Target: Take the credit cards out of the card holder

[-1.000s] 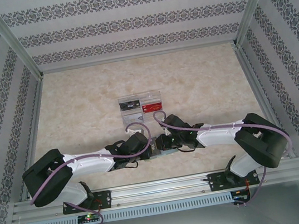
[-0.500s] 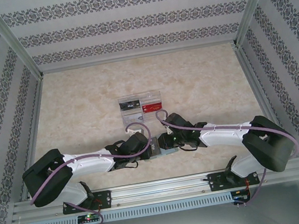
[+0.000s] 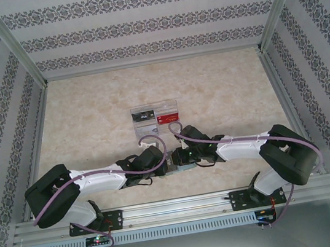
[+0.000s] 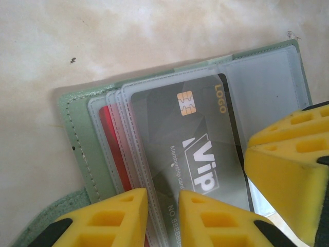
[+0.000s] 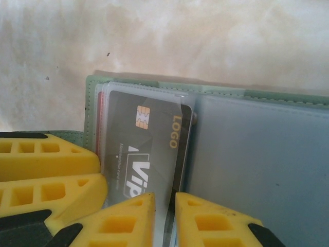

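Table: a pale marbled top inside patterned walls.
Left arm: it reaches in from the left, with its wrist low at the near middle of the table.
Right arm: it reaches in from the right and meets the left arm at the same spot.
Clear tray: it lies just beyond the two wrists and has a dark piece and a red piece in its compartments.
Card holder: it lies open and flat on the table between the two wrists, with a green stitched border and a fan of clear sleeves inside.
Left gripper: the jaws stand narrow, still part open around the left edge of the holder's stacked sleeves.
Right gripper: the jaws stand narrow and nearly closed. The edge of the top sleeve runs between the tips, just beside the left gripper's yellow fingers.
Clear sleeve: it lies on top of the stack, and the right jaws do not hold it yet.
Grey card: it has a gold chip and reads "VIP" and "LOGO". It sits inside that top sleeve.
Red card: it sits in a lower sleeve, with a strip showing to the left of the grey card.
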